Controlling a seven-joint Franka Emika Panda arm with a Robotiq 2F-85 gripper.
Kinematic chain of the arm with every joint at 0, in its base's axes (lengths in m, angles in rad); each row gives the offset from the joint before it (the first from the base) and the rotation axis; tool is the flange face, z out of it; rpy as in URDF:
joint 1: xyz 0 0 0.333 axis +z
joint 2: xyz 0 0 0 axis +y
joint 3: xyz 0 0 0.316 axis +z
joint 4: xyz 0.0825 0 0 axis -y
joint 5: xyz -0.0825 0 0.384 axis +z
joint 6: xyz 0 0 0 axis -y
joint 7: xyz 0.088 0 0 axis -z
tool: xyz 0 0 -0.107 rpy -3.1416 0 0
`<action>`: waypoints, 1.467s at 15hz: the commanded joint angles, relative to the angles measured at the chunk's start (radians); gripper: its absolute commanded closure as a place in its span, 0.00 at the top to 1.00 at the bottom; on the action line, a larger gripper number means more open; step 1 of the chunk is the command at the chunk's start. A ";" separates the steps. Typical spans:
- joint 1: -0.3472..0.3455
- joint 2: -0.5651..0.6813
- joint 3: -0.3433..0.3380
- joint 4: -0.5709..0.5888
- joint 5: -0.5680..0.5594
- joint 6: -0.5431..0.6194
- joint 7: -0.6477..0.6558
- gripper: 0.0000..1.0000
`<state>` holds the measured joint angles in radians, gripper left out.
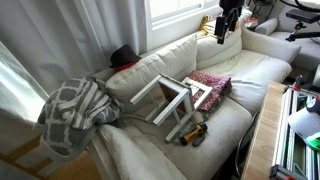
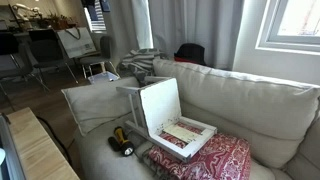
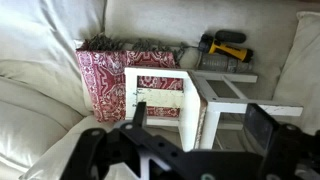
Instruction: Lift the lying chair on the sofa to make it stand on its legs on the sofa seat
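The small white chair (image 1: 172, 100) lies tipped over on the cream sofa's seat (image 1: 225, 125), its legs pointing sideways. It shows in both exterior views (image 2: 160, 112). Its backrest end rests on a red patterned cloth (image 1: 212, 84). In the wrist view the chair (image 3: 190, 95) lies below, between my two dark fingers. My gripper (image 3: 200, 125) is open and empty, well above the chair. In an exterior view the gripper (image 1: 228, 22) hangs high over the sofa's back cushions, behind and above the chair.
A yellow and black tool (image 1: 192, 131) lies on the seat next to the chair's legs (image 3: 225, 45). A grey-white checked blanket (image 1: 75, 112) drapes the sofa arm. A wooden table edge (image 1: 265, 140) stands before the sofa.
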<state>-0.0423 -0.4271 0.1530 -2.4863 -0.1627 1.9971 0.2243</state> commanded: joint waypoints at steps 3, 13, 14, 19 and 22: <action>0.019 0.002 -0.017 0.002 -0.007 -0.003 0.006 1.00; 0.014 0.174 -0.110 0.082 0.078 0.009 -0.141 1.00; 0.012 0.218 -0.138 0.099 0.098 0.040 -0.200 1.00; -0.011 0.493 -0.252 0.237 0.287 0.111 -0.553 1.00; -0.061 0.634 -0.258 0.321 0.428 0.152 -0.664 1.00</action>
<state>-0.0644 0.0548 -0.0994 -2.2702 0.1317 2.1259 -0.3288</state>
